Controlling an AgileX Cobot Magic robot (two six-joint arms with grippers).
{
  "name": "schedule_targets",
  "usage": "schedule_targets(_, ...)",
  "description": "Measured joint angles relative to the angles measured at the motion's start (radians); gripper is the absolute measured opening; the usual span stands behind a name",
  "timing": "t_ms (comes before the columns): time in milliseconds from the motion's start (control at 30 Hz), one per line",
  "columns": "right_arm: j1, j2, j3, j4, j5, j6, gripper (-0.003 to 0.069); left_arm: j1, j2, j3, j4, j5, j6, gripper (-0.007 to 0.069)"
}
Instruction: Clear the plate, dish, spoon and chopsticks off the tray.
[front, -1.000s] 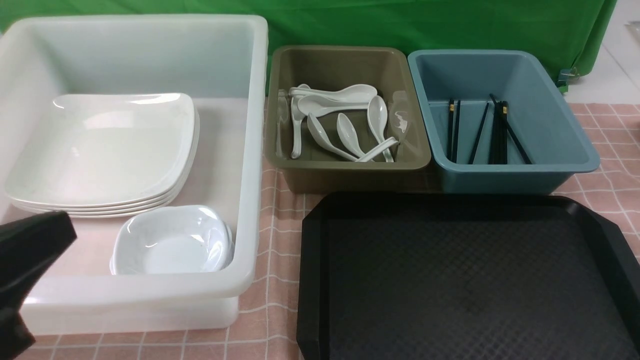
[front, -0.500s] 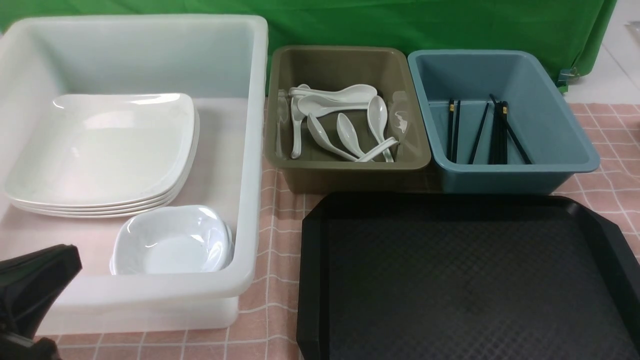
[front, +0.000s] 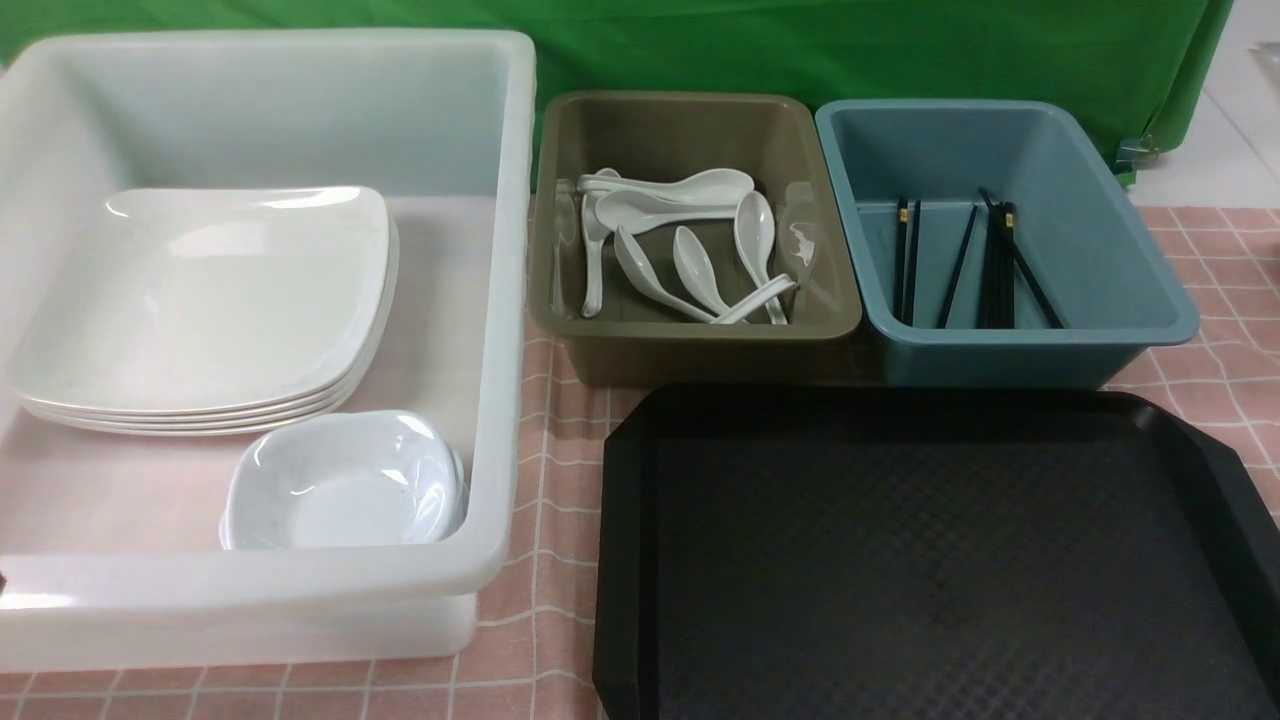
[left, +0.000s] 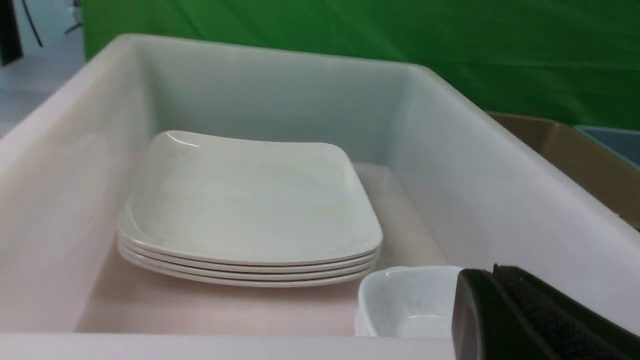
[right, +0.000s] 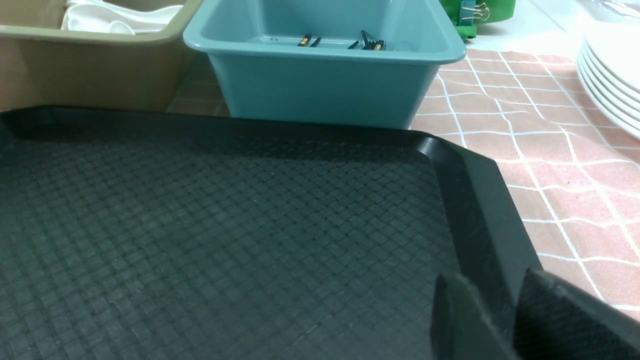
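Over tray (right: 470, 210), right gripper (right: 505, 320) parted.

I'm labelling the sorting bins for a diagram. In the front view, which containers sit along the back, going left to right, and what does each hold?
White bin with the stacked plates and a dish → olive bin with spoons → blue bin with chopsticks.

My left gripper (left: 537, 320) was matte black, its fingers (left: 480, 320) smooth-sided with a finely ribbed pad face. My right gripper (right: 515, 325) looked the same: black, blunt-edged fingers (right: 465, 325), one inner face carrying a dense cross-hatched grip texture
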Motion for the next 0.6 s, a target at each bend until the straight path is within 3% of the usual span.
schedule_targets(267, 0.000, 0.000, 0.000, 0.000, 0.000, 0.000, 0.0241, 0.012, -0.012, 0.086, 0.030, -0.041, -0.002, -0.0001)
schedule_targets(600, 0.000, 0.000, 0.000, 0.000, 0.000, 0.000, 0.0241, -0.007, -0.012, 0.086, 0.030, 0.031, -0.002, 0.0000)
